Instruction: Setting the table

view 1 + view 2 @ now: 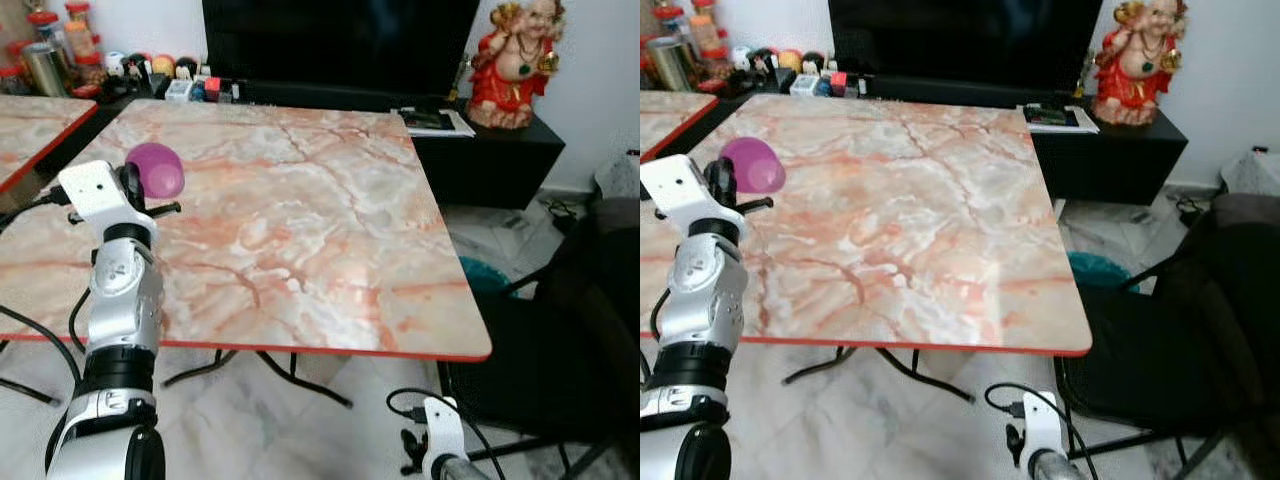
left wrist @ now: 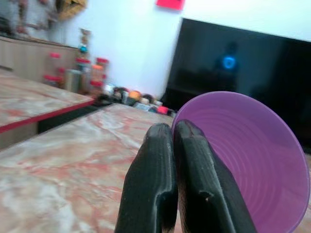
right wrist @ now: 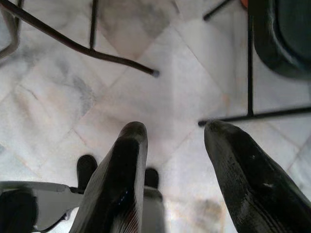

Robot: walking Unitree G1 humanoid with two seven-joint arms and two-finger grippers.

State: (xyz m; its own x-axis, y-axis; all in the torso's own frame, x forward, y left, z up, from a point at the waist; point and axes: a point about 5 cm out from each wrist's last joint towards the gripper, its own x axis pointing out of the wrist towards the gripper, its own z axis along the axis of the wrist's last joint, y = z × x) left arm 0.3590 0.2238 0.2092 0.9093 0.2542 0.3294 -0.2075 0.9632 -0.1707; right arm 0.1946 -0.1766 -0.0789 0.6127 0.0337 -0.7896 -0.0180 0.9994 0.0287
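Item one: my left gripper (image 2: 175, 179), raised over the near left part of the worktop (image 1: 300, 230), its two black fingers pressed together on the rim of a purple cup (image 1: 155, 169). One finger sits inside the wall and one outside, so the cup is pinched by its edge and hangs tipped on its side, mouth toward the wrist camera, above the marble-patterned surface and not resting on it. I judge the rim pinch was chosen because a thin plastic wall gives a firm hold there, though the cup will need righting before it can stand. Item two: my right gripper (image 3: 170, 179), hanging low beside the worktop's near edge, fingers spread apart with nothing between them, pointing at the tiled floor (image 3: 160, 87) and the black table legs (image 3: 77, 46); I take it as idle, kept down out of the way. Item three: the worktop itself, pink-veined with a red edge, bare where a place setting would go. Item four, surroundings: a dark chair (image 1: 560, 340) at the right side, a black television (image 1: 340, 40) and low cabinet behind, a red figurine (image 1: 512, 62) on the cabinet, jars and small bottles (image 1: 60, 45) at the far left. Task standing, by my estimate: early, cup carried but not yet set down.
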